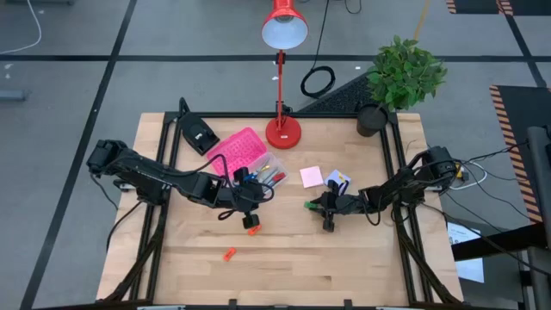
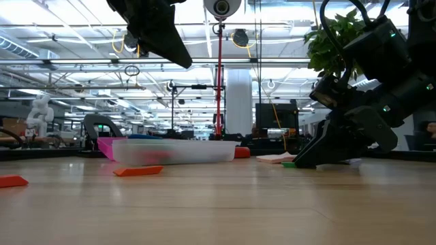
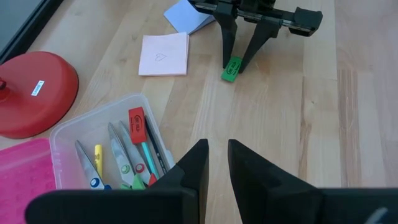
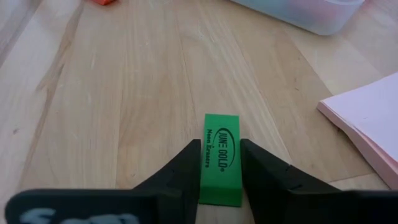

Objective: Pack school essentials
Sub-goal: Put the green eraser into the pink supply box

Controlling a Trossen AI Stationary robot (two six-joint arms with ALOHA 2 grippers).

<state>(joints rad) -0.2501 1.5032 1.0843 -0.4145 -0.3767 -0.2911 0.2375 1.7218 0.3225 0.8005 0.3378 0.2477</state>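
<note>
A green eraser (image 4: 221,158) lies flat on the table, with my right gripper (image 4: 221,152) shut on it; it also shows in the high view (image 1: 308,205). My left gripper (image 3: 217,155) hangs narrowly open above bare wood, beside the clear plastic box (image 3: 62,134). The box holds scissors (image 3: 121,155), pens and a red eraser (image 3: 137,121). A pink sticky pad (image 3: 164,54) and a blue pad (image 3: 186,15) lie on the table near the right gripper. Two orange erasers (image 1: 252,230) (image 1: 229,254) lie loose on the wood. My right gripper pinches the green eraser's two long sides (image 4: 211,168) between its two fingers. The fingers slant down from the table's right side and lie along the eraser. The eraser lies flat on the table, label up.
The box's pink lid (image 1: 237,148) lies behind the box. A red desk lamp's base (image 1: 283,132), a black wedge-shaped device (image 1: 198,133) and a potted plant (image 1: 403,77) stand along the far edge. Bare wood stretches across the near half of the table.
</note>
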